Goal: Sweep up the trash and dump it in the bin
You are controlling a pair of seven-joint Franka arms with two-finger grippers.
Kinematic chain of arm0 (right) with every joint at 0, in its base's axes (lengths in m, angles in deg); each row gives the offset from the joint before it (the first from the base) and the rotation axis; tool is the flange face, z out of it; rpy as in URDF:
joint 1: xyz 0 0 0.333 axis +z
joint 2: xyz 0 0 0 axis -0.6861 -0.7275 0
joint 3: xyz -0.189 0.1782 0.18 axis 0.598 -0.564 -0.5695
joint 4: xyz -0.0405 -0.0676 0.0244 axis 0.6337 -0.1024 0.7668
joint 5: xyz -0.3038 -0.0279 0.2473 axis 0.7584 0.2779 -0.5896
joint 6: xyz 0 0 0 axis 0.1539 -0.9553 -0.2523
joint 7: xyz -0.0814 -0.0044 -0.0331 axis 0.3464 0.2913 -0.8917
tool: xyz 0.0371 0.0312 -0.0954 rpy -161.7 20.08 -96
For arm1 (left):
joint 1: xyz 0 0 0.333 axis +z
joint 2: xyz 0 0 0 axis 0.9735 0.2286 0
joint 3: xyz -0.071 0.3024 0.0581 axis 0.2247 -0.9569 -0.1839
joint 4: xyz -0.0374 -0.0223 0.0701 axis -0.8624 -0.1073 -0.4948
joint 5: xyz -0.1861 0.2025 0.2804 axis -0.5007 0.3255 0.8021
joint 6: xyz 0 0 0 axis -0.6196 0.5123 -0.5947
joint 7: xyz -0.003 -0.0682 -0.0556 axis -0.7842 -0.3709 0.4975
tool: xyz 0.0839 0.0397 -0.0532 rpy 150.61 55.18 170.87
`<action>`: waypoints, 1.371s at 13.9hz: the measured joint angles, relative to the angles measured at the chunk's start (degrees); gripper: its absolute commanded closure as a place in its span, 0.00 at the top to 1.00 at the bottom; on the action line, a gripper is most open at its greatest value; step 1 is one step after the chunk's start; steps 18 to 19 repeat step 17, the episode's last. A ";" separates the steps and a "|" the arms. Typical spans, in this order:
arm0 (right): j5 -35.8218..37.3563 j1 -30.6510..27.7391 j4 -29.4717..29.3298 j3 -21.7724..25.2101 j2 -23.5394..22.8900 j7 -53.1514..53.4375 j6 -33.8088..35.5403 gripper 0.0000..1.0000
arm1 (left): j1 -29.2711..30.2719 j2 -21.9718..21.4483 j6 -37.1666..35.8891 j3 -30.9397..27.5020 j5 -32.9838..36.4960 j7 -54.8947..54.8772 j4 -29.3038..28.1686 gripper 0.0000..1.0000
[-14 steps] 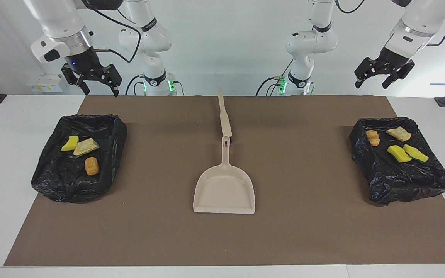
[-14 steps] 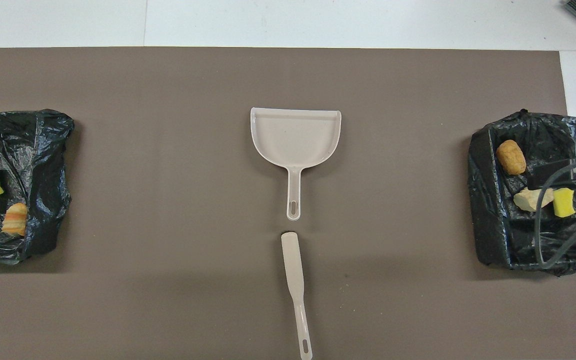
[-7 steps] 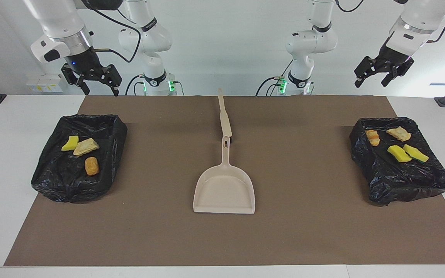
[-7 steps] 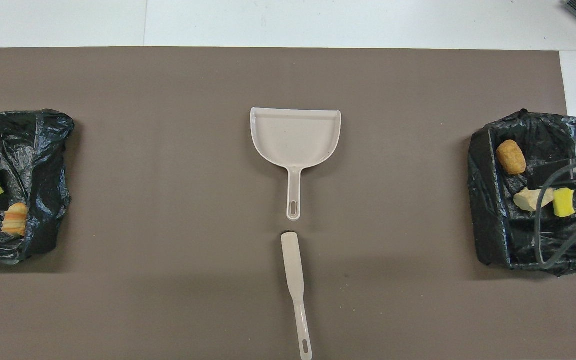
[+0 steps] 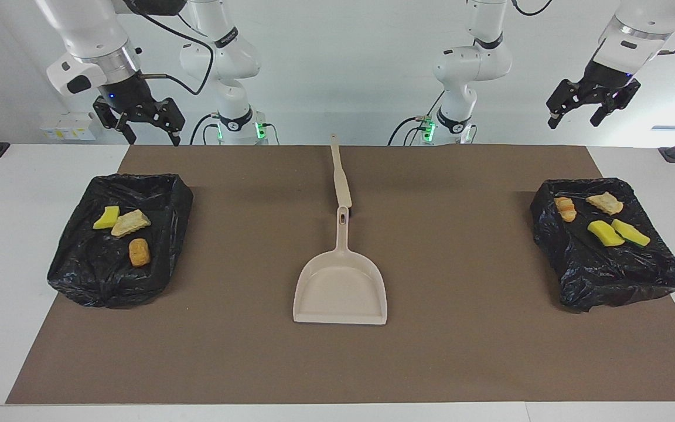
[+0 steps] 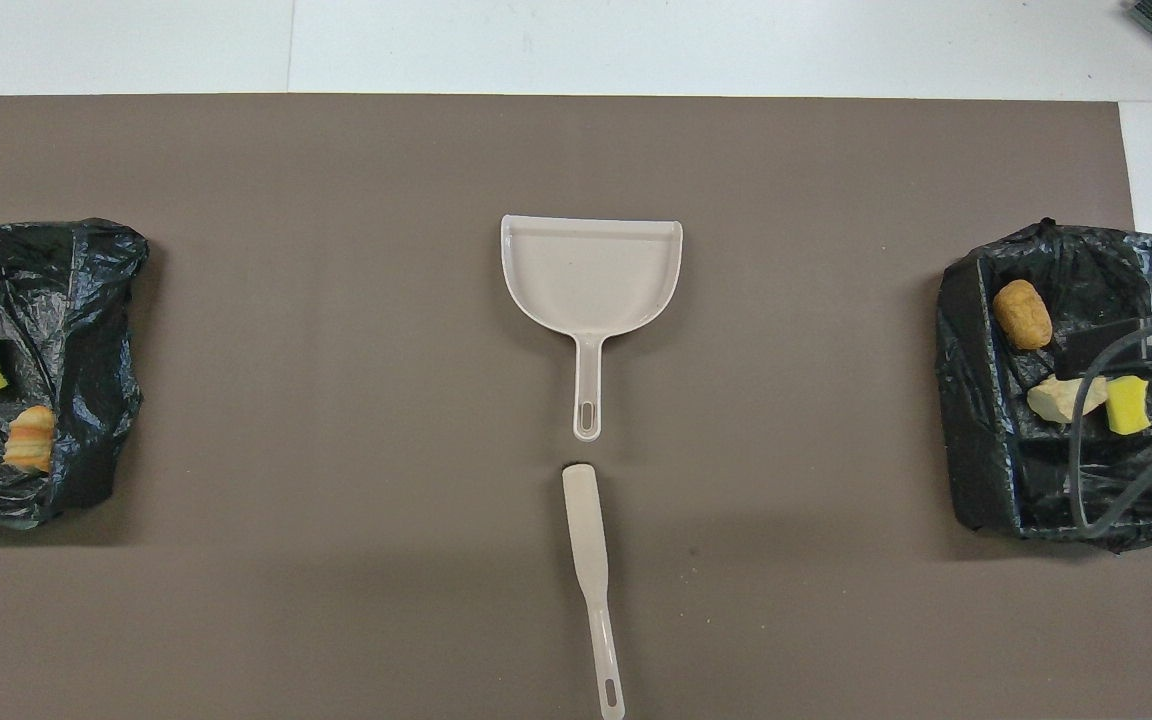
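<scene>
All the trash lies in two black-bagged bins. The bin (image 5: 79, 275) at the right arm's end holds a yellow sponge piece (image 5: 106, 217), a tan chunk (image 5: 130, 223) and an orange-brown lump (image 5: 139, 252). The bin (image 5: 619, 281) at the left arm's end holds an orange piece (image 5: 565, 208), a tan chunk (image 5: 604, 203) and two yellow-green sponge pieces (image 5: 605, 232). My right gripper (image 5: 153, 138) hangs open and empty high over its bin. My left gripper (image 5: 573, 122) is open and empty, high over the other bin.
A beige dustpan (image 5: 340, 287) lies flat mid-mat, handle toward the robots. A beige brush handle (image 5: 339, 176) lies in line with it, nearer the robots. In the overhead view the dustpan (image 6: 591, 270) and brush handle (image 6: 591, 560) show apart. Brown mat (image 5: 460, 351) covers the table.
My left gripper has risen a little and drifted toward its own end of the table. The right gripper, dustpan, brush handle and trash have stayed put.
</scene>
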 measured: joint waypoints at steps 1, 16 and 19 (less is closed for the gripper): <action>0.00 0.00 0.00 0.00 0.00 0.00 0.00 1.00 | -0.01 -0.03 0.00 0.17 0.00 0.00 0.19 1.00; 0.00 0.00 0.00 0.00 0.00 0.00 0.00 1.00 | -0.02 -0.07 -0.09 0.45 -0.71 0.69 0.29 1.00; 0.00 0.00 0.00 0.00 0.00 0.00 -0.09 1.00 | -0.02 -0.10 -0.12 0.45 -0.71 0.69 0.23 1.00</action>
